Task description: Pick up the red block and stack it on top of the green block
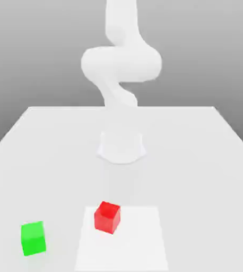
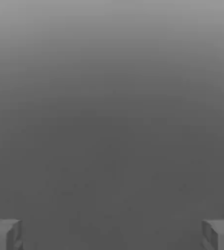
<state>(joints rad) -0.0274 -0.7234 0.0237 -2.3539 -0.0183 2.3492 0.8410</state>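
Note:
The red block (image 1: 107, 217) is a small cube resting on the white table (image 1: 198, 159), near its front and a little left of centre in the exterior view. The green block (image 1: 33, 238) sits on the table to the exterior view's left of the red one, about a block's width or two apart from it. In the hand view my gripper (image 2: 112, 235) is open: its two grey fingertips (image 2: 4, 235) stand far apart with nothing between them, against a plain grey background.
The white arm rises from its round base (image 1: 121, 146) at the table's middle and bends up out of the exterior view. A slightly brighter square patch (image 1: 139, 244) lies on the table under the red block.

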